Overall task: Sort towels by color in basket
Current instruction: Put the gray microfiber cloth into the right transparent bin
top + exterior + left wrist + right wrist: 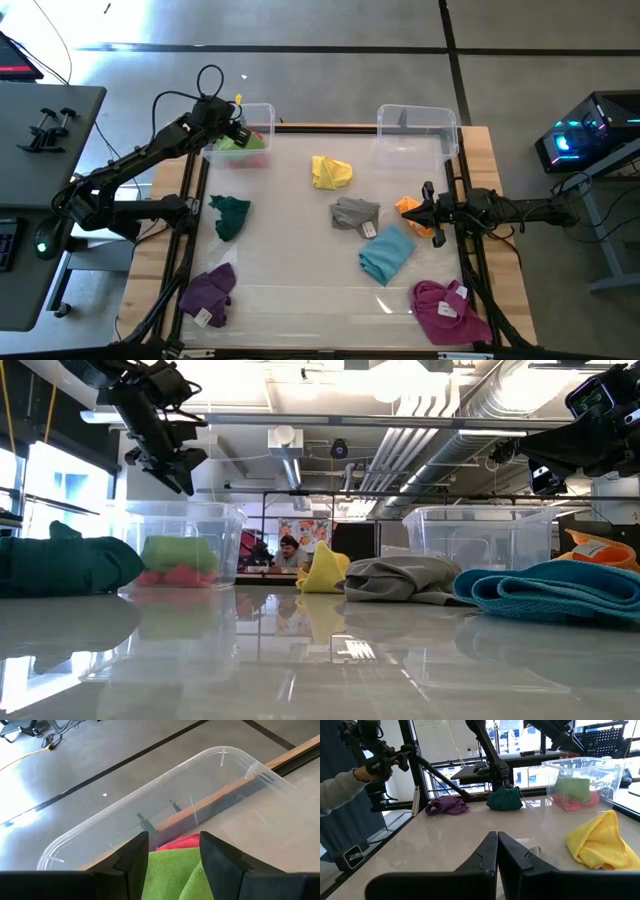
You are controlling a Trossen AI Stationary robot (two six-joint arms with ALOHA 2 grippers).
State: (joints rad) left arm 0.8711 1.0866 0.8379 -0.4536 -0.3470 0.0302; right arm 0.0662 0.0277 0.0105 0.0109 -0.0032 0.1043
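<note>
My left gripper [238,135] hangs open above the clear left bin [262,110], over the green towel [170,875], which lies on a pink one [182,841] inside the bin. In the low view this gripper [185,470] is just above the bin's rim. My right gripper [497,836] is shut and raised above the table's right side, beside the orange towel [410,207]. On the table lie the yellow [331,172], grey [355,213], light blue [386,255], magenta [448,310], purple [210,293] and dark teal [230,215] towels.
A second clear bin [417,112] stands at the table's far right with no towel showing in it. Bare tabletop lies between the teal and grey towels and along the near edge. A person's sleeve and hand [340,785] show beyond the table's near edge.
</note>
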